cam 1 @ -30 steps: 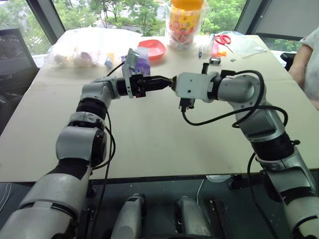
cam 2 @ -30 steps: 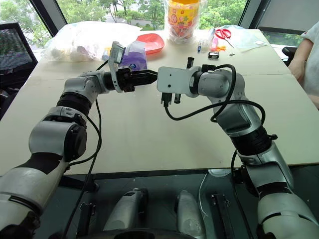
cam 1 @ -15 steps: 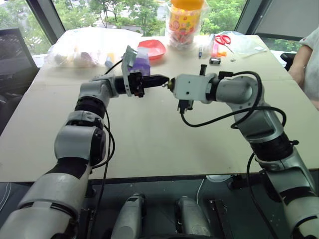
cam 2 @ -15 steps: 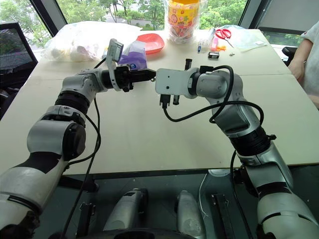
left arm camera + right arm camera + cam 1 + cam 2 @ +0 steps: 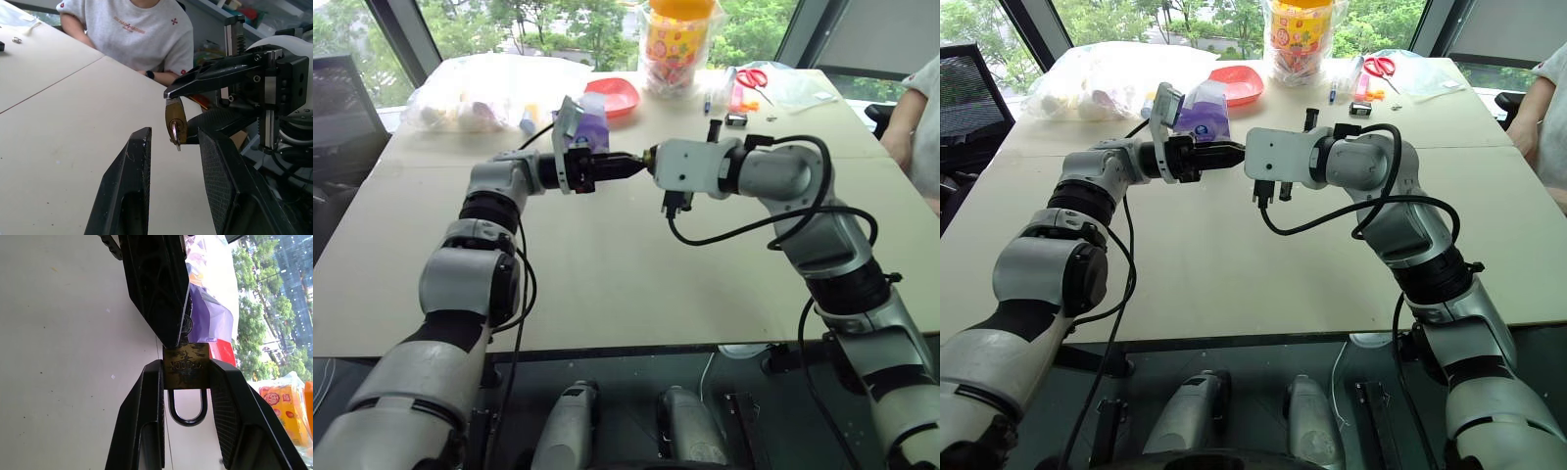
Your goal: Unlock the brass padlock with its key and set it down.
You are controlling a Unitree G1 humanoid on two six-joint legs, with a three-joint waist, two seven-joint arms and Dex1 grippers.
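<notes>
The brass padlock (image 5: 186, 363) is clamped between the two fingers of my right gripper (image 5: 186, 368), held in the air above the table. Its shackle (image 5: 186, 411) is closed and points back toward the right wrist. A small key (image 5: 176, 136) sticks out of the padlock's (image 5: 175, 115) underside. My left gripper (image 5: 174, 131) points level at it, fingers apart on either side of the key, with a gap showing on each side. In the head views the two grippers meet tip to tip (image 5: 644, 163).
The tan table (image 5: 607, 274) lies below both arms. At its far side stand a red bowl (image 5: 612, 95), a purple pouch (image 5: 593, 128), a jar of sweets (image 5: 677, 44), scissors (image 5: 751, 76) and clear plastic bags (image 5: 480, 93). A person (image 5: 922, 117) sits at the right edge.
Half a second ago a small gap showed between the left fingertips and the padlock; now the tips are up against it again. The right gripper has moved up slightly with the padlock.
</notes>
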